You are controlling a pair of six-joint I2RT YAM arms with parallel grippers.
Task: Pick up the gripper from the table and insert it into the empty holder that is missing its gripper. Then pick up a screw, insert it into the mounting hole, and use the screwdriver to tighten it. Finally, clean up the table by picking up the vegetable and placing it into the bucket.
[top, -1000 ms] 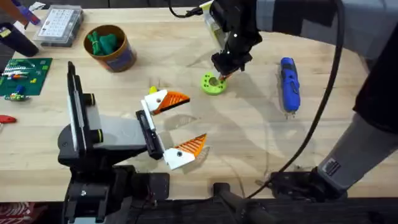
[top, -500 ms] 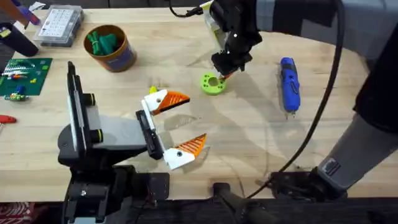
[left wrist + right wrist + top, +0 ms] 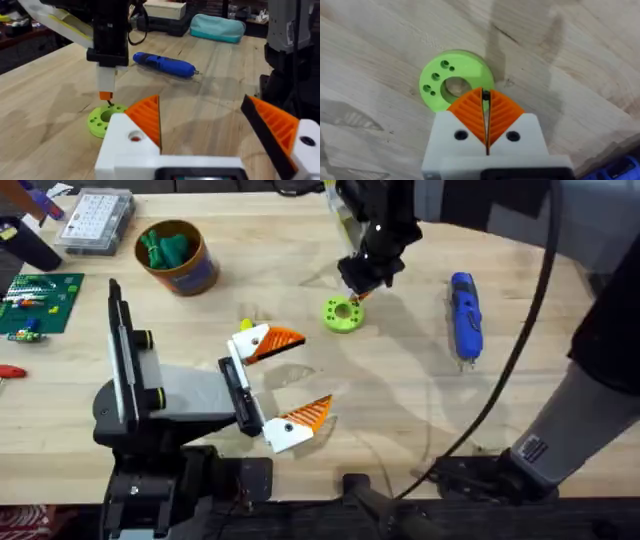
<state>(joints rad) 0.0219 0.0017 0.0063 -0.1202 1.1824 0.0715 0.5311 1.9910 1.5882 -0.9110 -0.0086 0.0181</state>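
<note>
Right wrist view: right gripper (image 3: 485, 107) pinching thin dark screw (image 3: 485, 97) between closed pads, lifting it away from lime-green ring (image 3: 455, 80); left gripper (image 3: 283, 384) resting wide, idle.

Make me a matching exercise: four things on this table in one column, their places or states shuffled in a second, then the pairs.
1. vegetable
2. screwdriver
3. left gripper
4. right gripper

A. shut, above the green ring
B. inside the bucket
C. open, over bare table
D. lying flat on the table, on the right side

Pairs: 1-B, 2-D, 3-C, 4-A
</note>
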